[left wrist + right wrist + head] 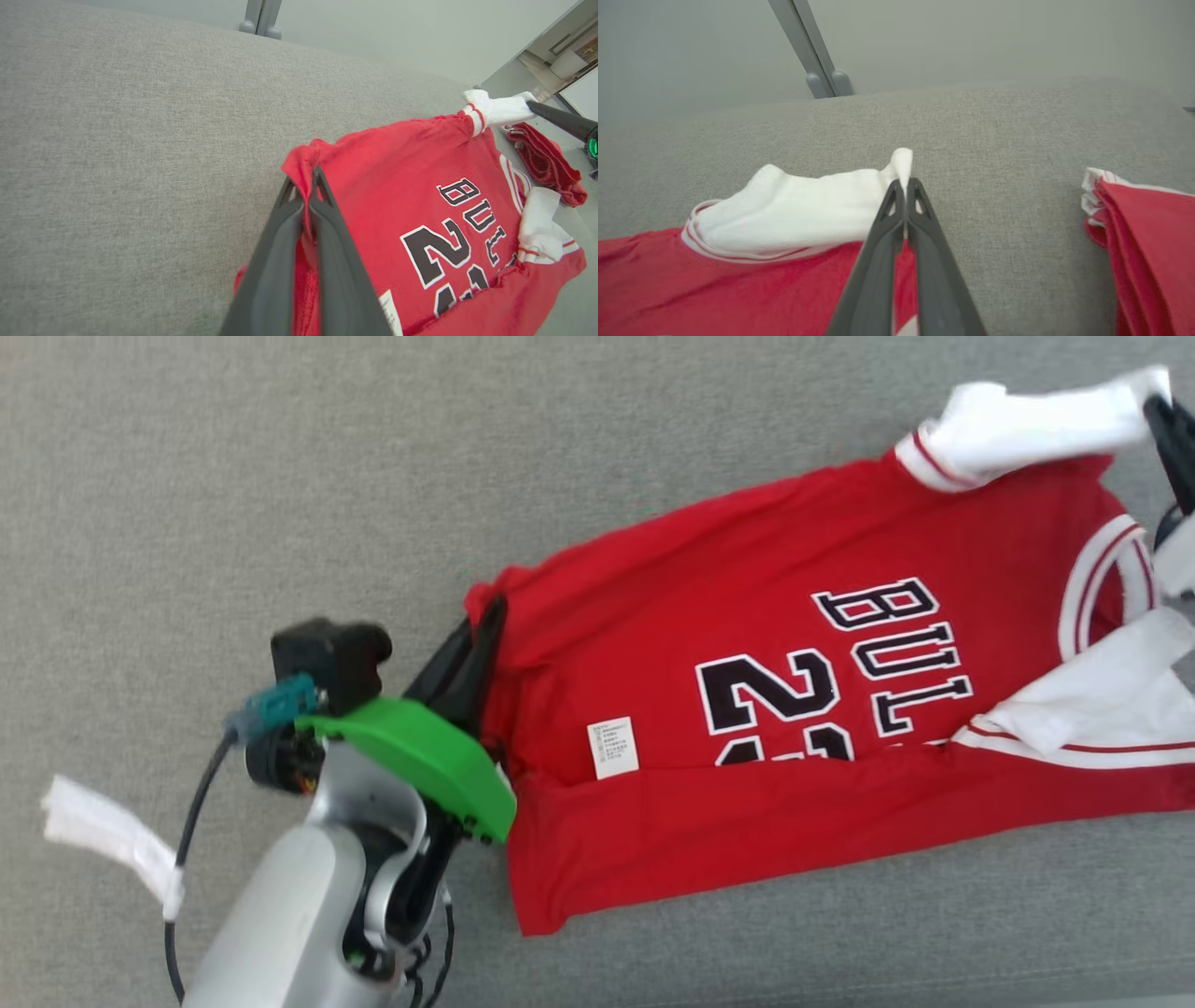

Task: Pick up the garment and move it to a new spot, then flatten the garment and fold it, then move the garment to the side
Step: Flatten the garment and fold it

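Left wrist view: left claw (306, 186) pinches red jersey (411, 186) hem corner; right claw (903, 186) clamps white sleeve (794, 210). Thin bites, so an uneven pull could slip either.

left end effector (305, 181) | pinching jersey (411, 154) corner | on grey cushion (140, 140)

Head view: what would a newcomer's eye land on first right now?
The red jersey, black lettering up, spread across the grey fabric surface. The left gripper pinches its red corner with shut jaws, the right gripper its white sleeve. A second red garment lies folded nearby.
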{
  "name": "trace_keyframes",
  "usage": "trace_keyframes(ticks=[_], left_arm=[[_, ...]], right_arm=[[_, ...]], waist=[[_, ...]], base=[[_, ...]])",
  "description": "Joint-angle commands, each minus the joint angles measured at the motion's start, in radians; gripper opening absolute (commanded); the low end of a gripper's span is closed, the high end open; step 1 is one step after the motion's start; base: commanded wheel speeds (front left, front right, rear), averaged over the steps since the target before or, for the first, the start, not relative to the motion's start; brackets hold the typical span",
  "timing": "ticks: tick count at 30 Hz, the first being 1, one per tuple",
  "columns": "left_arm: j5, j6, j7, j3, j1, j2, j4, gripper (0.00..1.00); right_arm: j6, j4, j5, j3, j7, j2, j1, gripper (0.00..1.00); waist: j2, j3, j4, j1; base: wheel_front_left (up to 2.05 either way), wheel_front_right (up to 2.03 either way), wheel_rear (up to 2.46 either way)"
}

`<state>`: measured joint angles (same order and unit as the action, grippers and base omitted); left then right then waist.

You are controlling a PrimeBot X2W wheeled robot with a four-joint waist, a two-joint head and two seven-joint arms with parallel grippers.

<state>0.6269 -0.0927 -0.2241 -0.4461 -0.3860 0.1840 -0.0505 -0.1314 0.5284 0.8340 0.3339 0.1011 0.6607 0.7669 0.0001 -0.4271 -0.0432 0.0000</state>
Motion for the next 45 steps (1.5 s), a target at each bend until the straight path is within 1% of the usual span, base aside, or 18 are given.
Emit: trace_keyframes(ticks=[1,5,11,16,25,26,28,29,30,31,34,36,39,40,42,45], left_arm=[[0.013,-0.01,0.017,0.006,0.047,0.008,-0.013,0.0],[0.026,-0.022,0.051,0.012,0.131,0.007,-0.057,0.0],[0.045,-0.034,0.061,0.016,0.231,0.028,-0.083,0.0],[0.051,-0.033,0.079,0.025,0.263,0.039,-0.075,0.0],[0.053,-0.012,0.097,0.013,0.285,0.049,-0.05,0.0],[0.055,-0.008,0.096,0.008,0.293,0.051,-0.044,0.13],[0.051,0.0,0.094,-0.001,0.307,0.059,-0.033,0.26],[0.045,-0.001,0.097,-0.003,0.314,0.064,-0.027,0.41],[0.036,-0.003,0.098,-0.009,0.324,0.072,-0.018,0.8],[0.028,-0.004,0.097,-0.015,0.332,0.079,-0.01,1.0],[-0.005,-0.012,0.12,-0.026,0.354,0.093,0.011,1.0],[-0.047,-0.037,0.165,-0.019,0.364,0.104,0.016,1.0],[-0.089,-0.068,0.275,-0.008,0.391,0.079,0.002,1.0],[-0.12,-0.079,0.326,-0.008,0.399,0.076,0.0,1.0],[-0.145,-0.096,0.41,-0.004,0.411,0.056,0.004,1.0],[-0.21,-0.116,0.472,-0.012,0.405,0.027,0.014,1.0]], right_arm=[[0.002,-0.02,0.019,-0.015,-0.014,0.003,-0.057,0.0],[0.002,-0.081,0.052,-0.067,-0.032,0.005,-0.175,0.0],[0.002,-0.148,0.05,-0.118,-0.015,-0.042,-0.305,0.0],[0.002,-0.175,0.031,-0.157,0.001,-0.091,-0.367,0.0],[0.002,-0.216,-0.003,-0.226,0.042,-0.137,-0.433,0.0],[0.001,-0.217,-0.011,-0.228,0.052,-0.14,-0.443,0.0],[0.002,-0.214,-0.03,-0.232,0.066,-0.144,-0.458,0.0],[0.002,-0.214,-0.041,-0.231,0.07,-0.146,-0.464,0.34],[0.002,-0.214,-0.056,-0.221,0.085,-0.146,-0.474,1.0],[0.002,-0.211,-0.057,-0.214,0.101,-0.149,-0.483,1.0],[0.002,-0.204,-0.079,-0.219,0.147,-0.138,-0.496,1.0],[0.002,-0.196,-0.099,-0.24,0.167,-0.134,-0.493,1.0],[0.001,-0.207,-0.123,-0.29,0.179,-0.142,-0.458,1.0],[0.001,-0.211,-0.134,-0.306,0.189,-0.145,-0.445,1.0],[0.001,-0.211,-0.154,-0.323,0.211,-0.153,-0.423,1.0],[0.001,-0.189,-0.183,-0.336,0.254,-0.167,-0.382,1.0]], waist=[[-0.0001,0.067,0.051,0.0],[-0.0001,0.106,0.073,0.0],[-0.0001,0.137,0.098,0.0],[-0.0001,0.143,0.101,0.0],[-0.0001,0.144,0.098,0.0],[-0.0001,0.146,0.098,0.0],[-0.0001,0.148,0.1,0.0],[-0.0001,0.149,0.1,0.0],[-0.0001,0.151,0.101,0.0],[-0.0001,0.153,0.102,0.0],[-0.0001,0.158,0.102,0.0],[-0.0001,0.159,0.102,0.0],[-0.0001,0.159,0.103,0.0],[-0.0001,0.157,0.102,0.0],[-0.0001,0.153,0.099,0.0],[-0.0001,0.144,0.086,0.0]], base=[[0.0,0.0,0.0],[0.0,0.0,0.0],[0.0,0.0,0.0],[0.0,0.0,0.0],[0.0,0.0,0.0],[0.0,0.0,0.0],[0.0,0.0,0.0],[0.0,0.0,0.0],[0.0,0.0,0.0],[0.0,0.0,0.0],[0.0,0.0,0.0],[0.0,0.0,0.0],[0.0,0.0,0.0],[0.0,0.0,0.0],[0.0,0.0,0.0],[0.0,0.0,0.0]])
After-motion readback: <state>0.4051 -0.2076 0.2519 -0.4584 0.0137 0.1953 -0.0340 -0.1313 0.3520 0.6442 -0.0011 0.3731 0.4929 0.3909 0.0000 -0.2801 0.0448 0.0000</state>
